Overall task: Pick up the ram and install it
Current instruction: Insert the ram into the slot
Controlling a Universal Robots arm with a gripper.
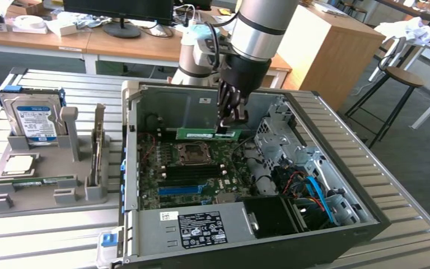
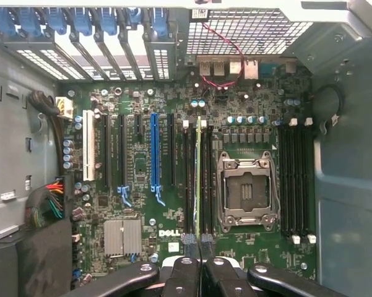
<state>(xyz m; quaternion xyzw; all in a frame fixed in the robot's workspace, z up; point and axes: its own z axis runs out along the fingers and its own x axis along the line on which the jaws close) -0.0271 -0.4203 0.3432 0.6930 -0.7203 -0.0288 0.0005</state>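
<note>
Slatted bench (image 1: pixel 51 246), open case (image 1: pixel 177 106): gripper (image 1: pixel 228 124) pinched tight on the ram (image 1: pixel 204 133) over the DIMM slots (image 1: pixel 192 171); any skew risks jamming a latch (image 2: pixel 186 124).

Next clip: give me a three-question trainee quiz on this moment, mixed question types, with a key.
1. True or false: the gripper is shut on the ram.
2. Relative to the motherboard in the open case, the ram is: A) lying flat on it, released; B) held on edge over it; C) held outside the case.
3. Fill in: the blue-labelled thing standing in the grey holder on the exterior view's left is the ____.

Key: 1 true; 2 B; 3 hard drive.
</note>
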